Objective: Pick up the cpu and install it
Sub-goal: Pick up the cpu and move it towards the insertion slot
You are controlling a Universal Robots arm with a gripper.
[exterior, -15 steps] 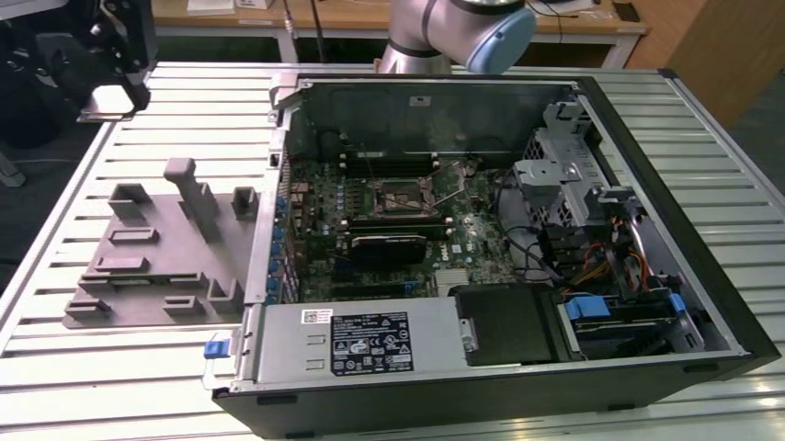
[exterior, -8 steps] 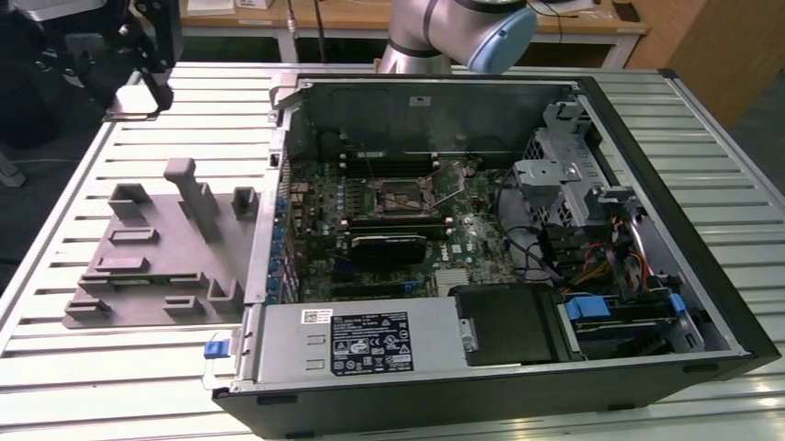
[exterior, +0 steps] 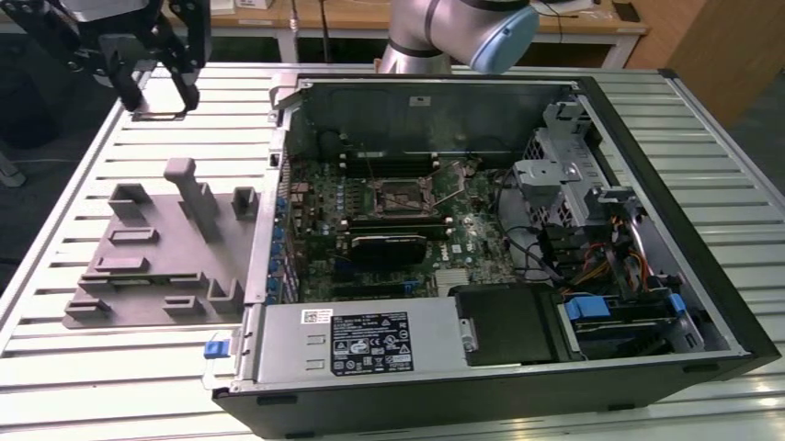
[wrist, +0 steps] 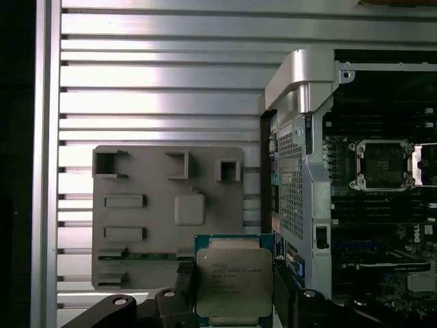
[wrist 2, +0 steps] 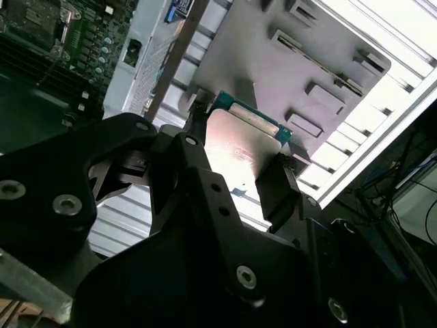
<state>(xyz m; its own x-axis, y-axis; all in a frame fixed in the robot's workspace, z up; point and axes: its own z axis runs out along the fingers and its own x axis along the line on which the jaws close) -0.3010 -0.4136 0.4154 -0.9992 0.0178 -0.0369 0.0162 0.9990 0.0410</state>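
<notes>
The cpu [wrist: 233,280], a flat square chip with a pale metal top and a green-blue edge, is held between my gripper's [wrist: 233,294] two black fingers. In the exterior view my gripper [exterior: 157,103] hangs at the far corner on the exterior view's left, above the slatted table, with the cpu [exterior: 160,114] at its tips. The second wrist view shows the cpu [wrist 2: 242,147] clamped from both sides. The motherboard socket [exterior: 403,196] lies open inside the computer case, well away from the gripper; the first wrist view shows the socket [wrist: 384,164] too.
A grey fixture plate [exterior: 160,248] with raised blocks lies on the table [exterior: 123,386] beside the open case [exterior: 723,303]. The power supply [exterior: 356,342] sits at the case's near end, with drive cages and cables [exterior: 589,248] on the exterior view's right.
</notes>
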